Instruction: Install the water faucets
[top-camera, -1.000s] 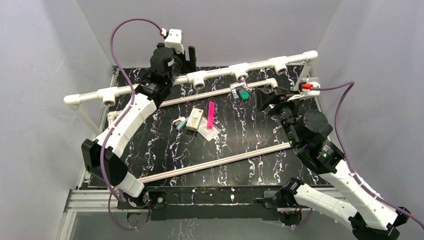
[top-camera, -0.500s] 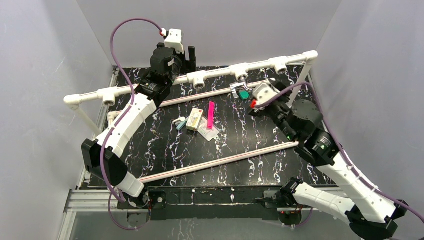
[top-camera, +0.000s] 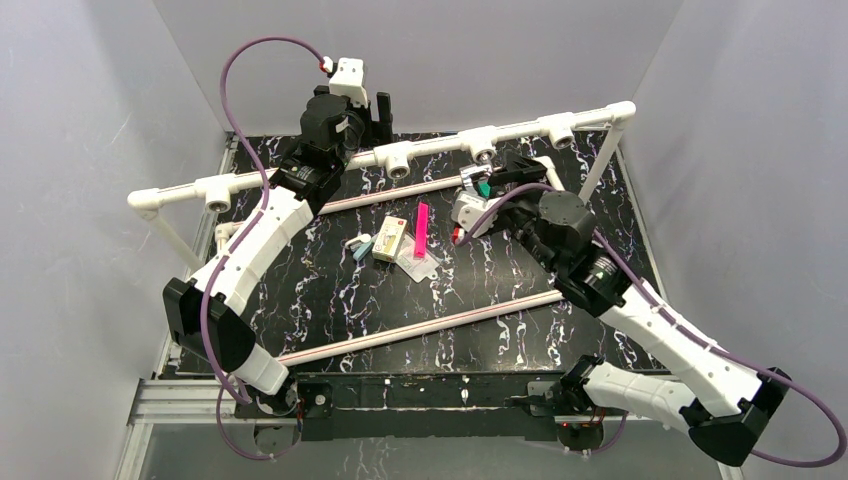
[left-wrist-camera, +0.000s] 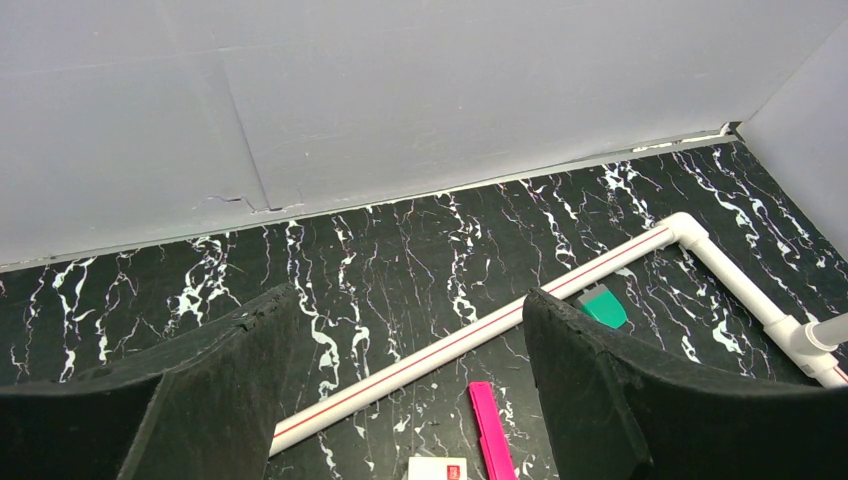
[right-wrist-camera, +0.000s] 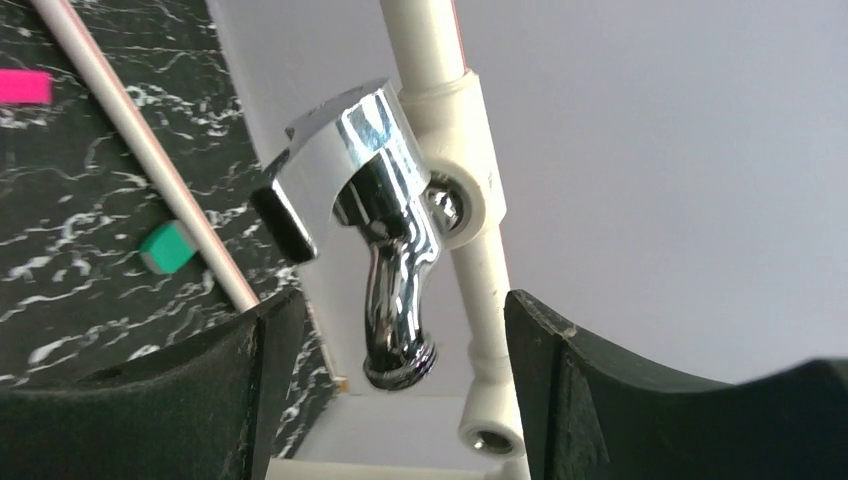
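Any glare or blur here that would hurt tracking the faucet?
Right wrist: the faucet is sharp, but its chrome carries bright highlights and dark reflections. Top external: the light is even and the shadows soft, though the faucet is small there and hard to make out. Left wrist: sharp and evenly lit, no faucet in view.

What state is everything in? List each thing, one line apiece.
faucet: seated in a socket on the white pipe.
right gripper: jaws open either side of the faucet, not gripping.
left gripper: jaws open, empty.
other sockets: unfilled.
pink strip: lying flat.
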